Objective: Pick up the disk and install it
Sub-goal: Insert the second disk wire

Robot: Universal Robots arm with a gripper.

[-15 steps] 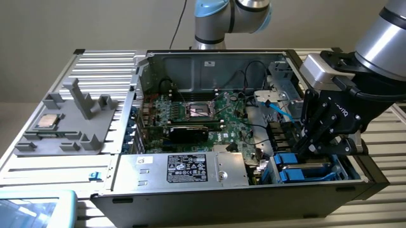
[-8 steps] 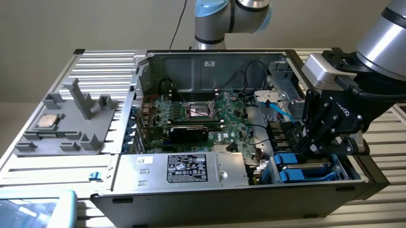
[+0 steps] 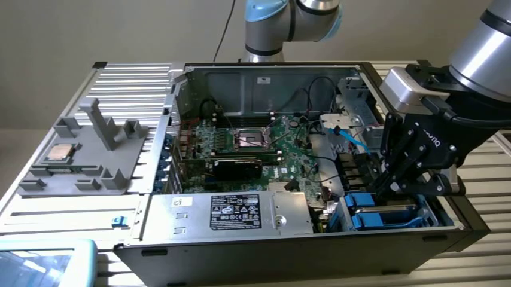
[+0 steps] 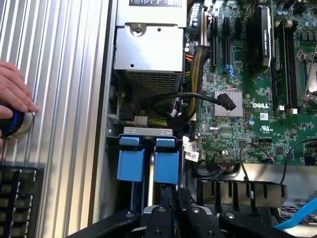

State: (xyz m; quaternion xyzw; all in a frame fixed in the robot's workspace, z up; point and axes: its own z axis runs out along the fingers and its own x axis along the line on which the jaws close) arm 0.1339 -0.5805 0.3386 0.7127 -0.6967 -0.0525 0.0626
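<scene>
The gripper [image 3: 393,190] stands inside the open computer case [image 3: 264,251], at the drive bay in the corner on the exterior view's right, next to the power supply [image 3: 236,212]. Its fingers [image 4: 166,196] are drawn nearly together and reach down at the right one of the two blue carriers [image 4: 148,161] in the wrist view; they appear to pinch a thin upright edge there, though the contact itself is hidden. The disk [image 3: 383,210] sits low in that bay, on edge, with its blue rails showing and its metal body mostly hidden by the bay walls and the gripper. Judged from its build, the disk is a stiff metal block, fairly heavy for its size, smooth on its faces and sensitive to shock. The plastic rails are the weaker part and may flex or slip under a narrow pinch. Hold it on the rigid body or the carrier's stout top edge, not on the label face or the connector end. Loose cables [image 4: 173,106] lie just beside the bay. A hand [image 4: 15,94] rests on a round button [image 4: 12,121] on the ribbed table [image 4: 59,74] outside the case.
</scene>
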